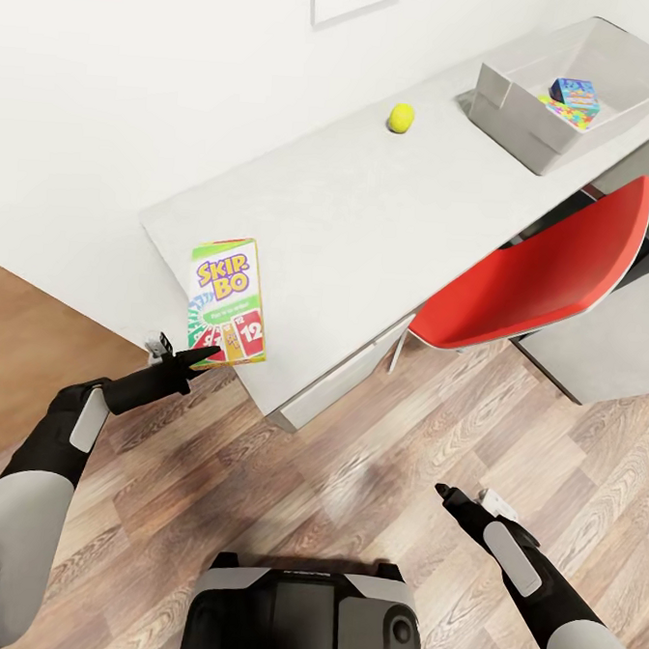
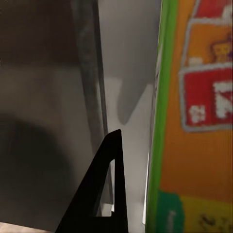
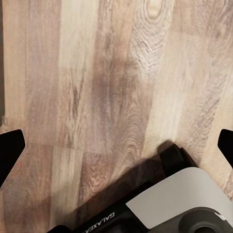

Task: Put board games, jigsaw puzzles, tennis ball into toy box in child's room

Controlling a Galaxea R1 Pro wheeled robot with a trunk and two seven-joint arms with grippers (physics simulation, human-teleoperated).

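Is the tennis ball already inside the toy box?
No, the tennis ball lies on the bare table top, apart from the toy box.

Skip-Bo box (image 2: 194, 116) cut by left wrist frame edge, print blurred, toy box (image 1: 533, 116) far corner cropped, contents too small to identify

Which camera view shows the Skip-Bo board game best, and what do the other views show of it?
The head view: the whole Skip-Bo box with its logo, held by the left gripper at the table corner. The left wrist view gives a blurred close-up of its green edge and red cards.
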